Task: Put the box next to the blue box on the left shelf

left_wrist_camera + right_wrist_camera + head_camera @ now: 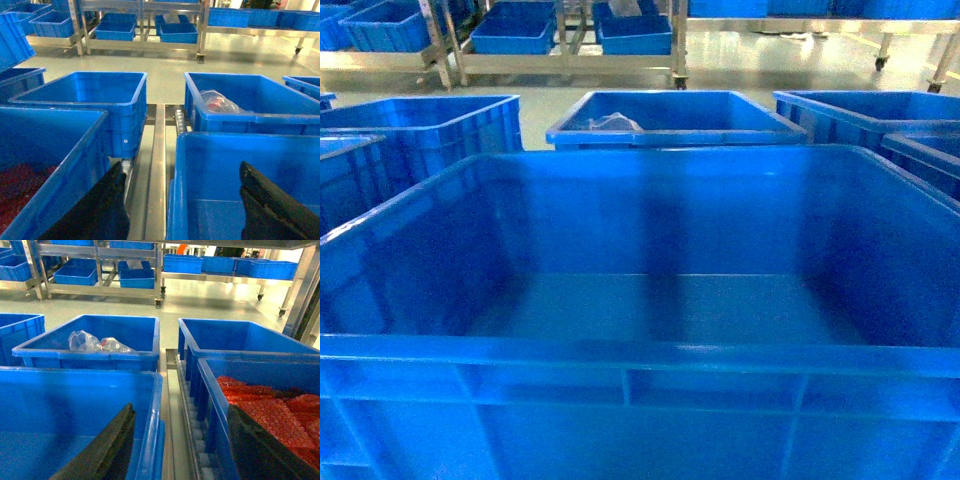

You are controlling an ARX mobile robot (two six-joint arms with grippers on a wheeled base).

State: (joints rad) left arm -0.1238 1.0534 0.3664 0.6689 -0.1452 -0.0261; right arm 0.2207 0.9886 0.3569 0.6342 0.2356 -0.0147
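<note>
Right, my left gripper (182,200) and right gripper (177,445) each straddle a side wall of the box (650,300), fingers spread, unclamped, presumably to lift it; it sits empty directly before me among other crates

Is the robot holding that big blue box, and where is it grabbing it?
It looks so: each claw straddles a side wall of the empty blue crate, left claw on its left rim, right claw on its right rim. Whether the fingers are actually squeezing cannot be told.

crates (650,250): approx 10 blue | shelf racks (560,60): 2
</note>
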